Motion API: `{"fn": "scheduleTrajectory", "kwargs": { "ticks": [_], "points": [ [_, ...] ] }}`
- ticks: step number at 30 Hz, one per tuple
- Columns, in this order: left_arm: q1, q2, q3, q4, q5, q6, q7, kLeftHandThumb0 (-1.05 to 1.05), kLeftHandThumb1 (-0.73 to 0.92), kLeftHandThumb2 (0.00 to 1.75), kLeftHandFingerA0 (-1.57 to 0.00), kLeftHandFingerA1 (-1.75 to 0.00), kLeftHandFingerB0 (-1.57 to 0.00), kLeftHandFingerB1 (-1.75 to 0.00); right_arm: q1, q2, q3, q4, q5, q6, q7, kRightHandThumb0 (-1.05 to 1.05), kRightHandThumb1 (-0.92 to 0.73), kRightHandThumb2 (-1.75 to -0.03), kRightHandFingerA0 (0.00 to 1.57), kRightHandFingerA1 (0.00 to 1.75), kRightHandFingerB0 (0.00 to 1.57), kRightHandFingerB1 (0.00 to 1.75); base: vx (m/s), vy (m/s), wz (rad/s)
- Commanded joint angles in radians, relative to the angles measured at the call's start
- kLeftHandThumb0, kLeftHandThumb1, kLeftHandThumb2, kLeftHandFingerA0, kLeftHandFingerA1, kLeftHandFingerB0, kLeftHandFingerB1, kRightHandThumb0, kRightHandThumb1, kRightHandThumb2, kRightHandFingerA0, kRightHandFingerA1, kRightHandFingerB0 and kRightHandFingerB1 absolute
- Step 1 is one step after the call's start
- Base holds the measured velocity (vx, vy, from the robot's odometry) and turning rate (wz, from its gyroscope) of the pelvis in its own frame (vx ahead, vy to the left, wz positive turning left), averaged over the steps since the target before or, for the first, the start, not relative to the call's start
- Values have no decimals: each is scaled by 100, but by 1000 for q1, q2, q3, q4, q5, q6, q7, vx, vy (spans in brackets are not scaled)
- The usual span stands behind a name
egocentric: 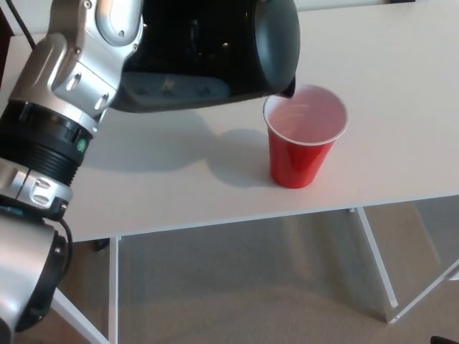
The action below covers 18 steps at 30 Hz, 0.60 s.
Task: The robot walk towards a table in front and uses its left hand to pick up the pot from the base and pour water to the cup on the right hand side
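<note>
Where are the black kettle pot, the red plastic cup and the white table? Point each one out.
black kettle pot [215, 50], head view, on its dark body.
red plastic cup [297, 161], head view, on its outer red wall.
white table [401, 107], head view, on bare tabletop right of the cup.
</note>
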Motion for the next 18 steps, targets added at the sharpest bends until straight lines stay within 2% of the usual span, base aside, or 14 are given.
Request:
{"fn": "scheduleTrajectory", "kwargs": {
  "ticks": [1, 2, 4, 5, 8, 9, 10, 11, 12, 13, 14, 15, 18],
  "points": [
    [-84, 51, -55, 9, 123, -173, 91, -15, 59, 55, -84, -175, -59, -173, 3, -34, 8, -13, -25, -12, -25, -22, -59, -57, 48, 40, 32, 34, 0, 0, 0],
    [-86, 52, -57, 12, 123, -176, 93, -15, 59, 55, -84, -175, -59, -173, 3, -34, 9, -14, -25, -11, -26, -22, -59, -57, 48, 40, 32, 34, 0, 0, 0],
    [-112, 81, -132, 11, 233, -196, 136, -22, 56, 56, -86, -175, -63, -168, -5, -36, 13, -19, -31, -8, -33, -22, -58, -57, 46, 40, 32, 35, 0, 0, 0],
    [-116, 85, -143, 13, 243, -200, 143, -25, 55, 57, -86, -175, -68, -160, -6, -36, 13, -19, -30, -7, -32, -21, -58, -57, 46, 40, 32, 34, 0, 0, 0],
    [-128, 97, -179, 18, 288, -196, 174, -27, 57, 57, -86, -175, -67, -161, -12, -37, 14, -12, -31, -4, -36, -21, -58, -57, 47, 40, 32, 34, 0, 0, 0],
    [-133, 96, -187, 20, 290, -208, 170, -35, 37, 75, -119, -144, -86, -124, -12, -38, 19, -16, -39, -5, -44, -22, -58, -57, 48, 40, 33, 35, 0, 0, 0],
    [-137, 96, -196, 23, 296, -215, 177, -31, 52, 56, -86, -175, -76, -135, -13, -39, 21, -17, -41, -5, -46, -23, -58, -57, 47, 40, 32, 34, 0, 0, 0],
    [-139, 97, -203, 25, 303, -220, 189, -31, 52, 56, -86, -175, -76, -135, -15, -39, 20, -15, -39, -6, -43, -23, -58, -57, 47, 40, 32, 34, 0, 0, 0],
    [-140, 95, -213, 24, 317, -219, 198, -38, 38, 76, -121, -145, -87, -124, -14, -38, 23, -19, -44, -2, -52, -23, -58, -57, 47, 39, 33, 34, 0, 0, 0],
    [-142, 95, -220, 26, 324, -222, 206, -36, 38, 76, -122, -145, -89, -124, -15, -38, 24, -20, -46, -1, -54, -23, -58, -57, 47, 40, 33, 34, 0, 0, 0],
    [-143, 95, -222, 27, 326, -224, 208, -36, 38, 76, -122, -145, -89, -124, -15, -39, 24, -20, -46, -2, -52, -23, -58, -57, 47, 40, 33, 34, 0, 0, 0],
    [-141, 93, -225, 31, 326, -238, 219, -27, 53, 57, -88, -175, -74, -141, -15, -40, 21, -15, -38, -9, -38, -21, -59, -57, 46, 40, 32, 35, 0, 0, 0],
    [-157, 87, -232, 63, 334, -278, 252, -22, 54, 57, -87, -175, -74, -147, -23, -37, 21, -16, -39, -5, -48, -22, -57, -57, 48, 40, 34, 35, 0, 0, 0]
  ]
}}
